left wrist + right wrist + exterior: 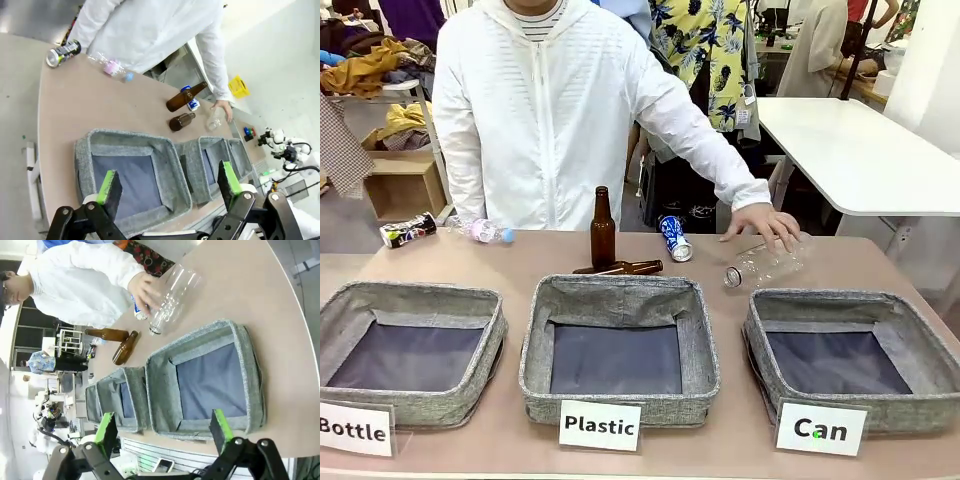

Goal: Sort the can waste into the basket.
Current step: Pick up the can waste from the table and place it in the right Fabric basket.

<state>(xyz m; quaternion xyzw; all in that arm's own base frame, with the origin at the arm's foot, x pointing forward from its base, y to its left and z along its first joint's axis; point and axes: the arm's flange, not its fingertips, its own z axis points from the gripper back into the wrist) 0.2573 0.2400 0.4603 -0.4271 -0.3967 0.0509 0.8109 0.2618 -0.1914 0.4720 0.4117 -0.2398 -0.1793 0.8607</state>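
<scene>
Blue can (674, 238), on its side: likely light, thin-walled, slick; pinch gently mid-body. Left gripper (167, 179) and right gripper (162, 421) spread, empty.

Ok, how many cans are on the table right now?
2. The blue can lies on its side at the far edge, just right of the standing brown bottle. The dark can lies at the table's far left corner.

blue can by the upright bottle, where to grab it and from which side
Probably grip the blue can across mid-body, from above: it lies on its side, end towards the robot, curved sides free, and the lying brown bottle lies close beside it.
</scene>
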